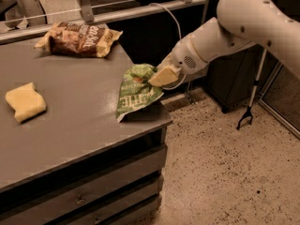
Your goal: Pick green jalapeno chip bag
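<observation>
Green chip bag point(134, 96), gripper point(158, 78) pinching top — tilted

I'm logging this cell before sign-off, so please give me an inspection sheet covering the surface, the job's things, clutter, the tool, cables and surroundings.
Surface: grey table, with drawers under its front.
Job's things: green jalapeno chip bag near the table's right front corner. Its upper end is raised and bunched, and its lower end rests on the tabletop.
Clutter: brown-and-yellow chip bag at the back edge and a pale yellow sponge at the left, both apart from the green bag.
Tool: tool at the table's right edge, shut on the green bag's upper end.
Cables: one white cable arcs from the back rail down behind the arm.
Surroundings: speckled floor; a pole with a black claw end stands at the right.
</observation>
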`<state>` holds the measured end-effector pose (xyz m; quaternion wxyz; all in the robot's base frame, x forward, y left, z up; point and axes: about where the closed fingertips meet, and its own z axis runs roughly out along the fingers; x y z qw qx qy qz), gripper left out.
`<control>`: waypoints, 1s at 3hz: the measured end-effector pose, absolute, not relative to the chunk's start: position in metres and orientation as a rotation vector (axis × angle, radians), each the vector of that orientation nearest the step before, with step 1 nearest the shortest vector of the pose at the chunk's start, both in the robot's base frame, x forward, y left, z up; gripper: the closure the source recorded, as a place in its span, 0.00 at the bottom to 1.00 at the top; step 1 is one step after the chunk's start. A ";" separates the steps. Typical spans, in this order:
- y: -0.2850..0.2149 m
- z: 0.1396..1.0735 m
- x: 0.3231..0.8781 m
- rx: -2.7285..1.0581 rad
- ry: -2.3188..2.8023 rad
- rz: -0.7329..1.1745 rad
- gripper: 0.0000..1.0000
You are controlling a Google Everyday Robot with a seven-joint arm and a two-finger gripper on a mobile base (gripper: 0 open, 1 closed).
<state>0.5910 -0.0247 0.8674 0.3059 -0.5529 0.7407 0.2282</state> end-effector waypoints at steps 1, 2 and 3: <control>-0.032 0.901 0.587 -1.430 1.860 0.602 1.00; -0.029 0.944 0.577 -1.376 1.698 0.676 1.00; -0.029 0.944 0.577 -1.376 1.699 0.676 1.00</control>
